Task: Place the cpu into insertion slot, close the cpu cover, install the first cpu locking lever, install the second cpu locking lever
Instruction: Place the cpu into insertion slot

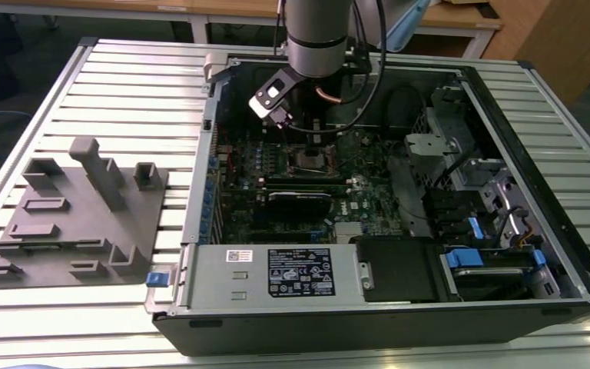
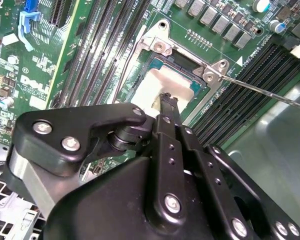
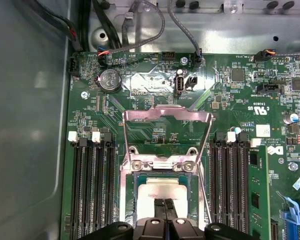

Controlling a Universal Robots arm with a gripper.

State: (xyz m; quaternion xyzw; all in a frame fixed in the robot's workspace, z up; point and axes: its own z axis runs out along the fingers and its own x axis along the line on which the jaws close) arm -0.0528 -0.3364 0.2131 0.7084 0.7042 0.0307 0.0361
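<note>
cpu [image 3: 157, 189] seated in insertion slot [image 3: 189, 187], cpu cover [image 3: 167, 114] standing open at the slot's edge, hand [image 3: 165, 202] over the cpu, fingers pressed together, gripping nothing

In the exterior view, a black label [image 1: 300, 271] with tiny white print and a small white sticker [image 1: 239, 255] sit on the grey metal box [image 1: 223, 290] in the lower middle of the frame, and in both wrist views small white letters and signs stand on the green board [image 3: 90, 117] [image 2: 40, 67].
</note>
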